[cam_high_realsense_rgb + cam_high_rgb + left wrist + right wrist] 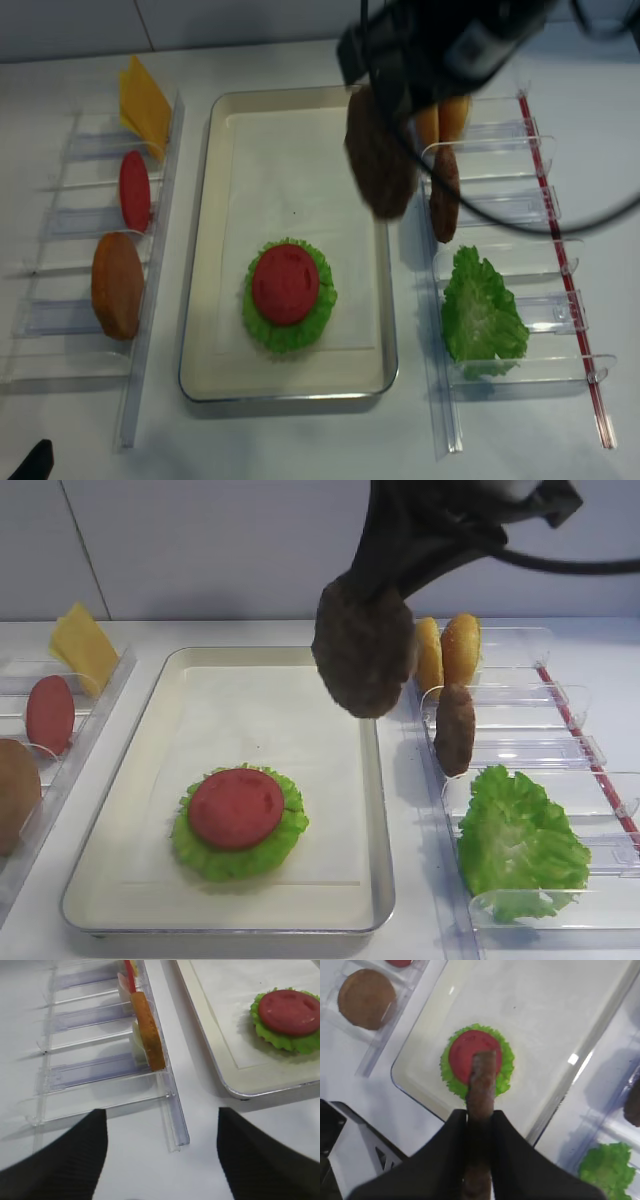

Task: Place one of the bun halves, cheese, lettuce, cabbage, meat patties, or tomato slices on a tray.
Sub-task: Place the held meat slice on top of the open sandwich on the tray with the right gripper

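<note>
The right gripper [479, 1125] is clamped on a meat patty [365, 648], which it holds on edge in the upper middle of the high view, above the right rim of the tray [378, 810]. In the right wrist view the patty sticks out between the two dark fingers [512, 1155] and points toward the tomato slice [236, 807].

This slice lies flat on a lettuce leaf [283, 838] in the lower middle part of the tray. The upper half of the white liner is bare, and so is the strip along the right rim.

At the right of the frame, clear holders [560, 750] stand just beside the tray's right edge. They keep two bun halves [460, 648], a second patty [455, 729] standing upright, and a big lettuce leaf [520, 842]. At the left, other holders [70, 300] carry the cheese [84, 646], a tomato slice [50, 714] and a bun half [117, 285].

The left gripper [162, 1155] hangs at the bottom of its wrist view with its fingers well apart, over bare table near the tray's corner.
</note>
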